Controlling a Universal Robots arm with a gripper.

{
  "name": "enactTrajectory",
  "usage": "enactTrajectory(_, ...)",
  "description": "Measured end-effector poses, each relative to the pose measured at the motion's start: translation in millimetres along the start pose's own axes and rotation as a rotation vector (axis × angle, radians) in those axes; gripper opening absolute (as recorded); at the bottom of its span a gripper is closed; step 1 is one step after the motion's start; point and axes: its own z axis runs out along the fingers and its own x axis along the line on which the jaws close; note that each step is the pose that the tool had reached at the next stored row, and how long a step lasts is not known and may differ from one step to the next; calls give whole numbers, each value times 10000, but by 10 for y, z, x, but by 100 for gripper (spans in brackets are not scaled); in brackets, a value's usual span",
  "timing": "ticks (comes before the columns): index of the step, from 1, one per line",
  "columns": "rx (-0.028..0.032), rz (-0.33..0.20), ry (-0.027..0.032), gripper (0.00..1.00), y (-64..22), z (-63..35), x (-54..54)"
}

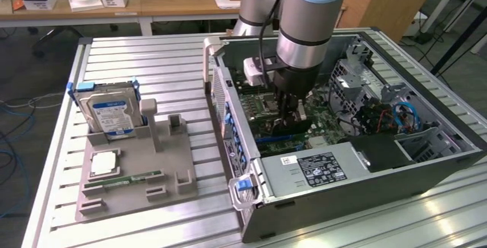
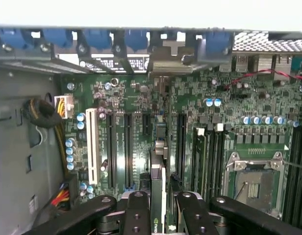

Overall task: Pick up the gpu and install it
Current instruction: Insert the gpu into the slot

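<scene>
One open grey metal computer case (image 1: pixel 365 196) on the slatted table, green motherboard (image 2: pixel 131 98) partly hidden by the arm. One black two-finger gripper (image 2: pixel 159 205) clamps the thin green gpu card (image 2: pixel 158 181) edge-on, upright over black slots; card mostly hidden.

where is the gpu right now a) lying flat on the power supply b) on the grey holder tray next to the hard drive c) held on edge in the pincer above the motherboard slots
c: the pincer grips the gpu on edge inside the open computer case, above the motherboard slots.
</scene>
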Motion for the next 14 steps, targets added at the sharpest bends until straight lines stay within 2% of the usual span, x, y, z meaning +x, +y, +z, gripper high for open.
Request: enactTrajectory(14, -1, 13, 1, 26, 19, 17, -43)
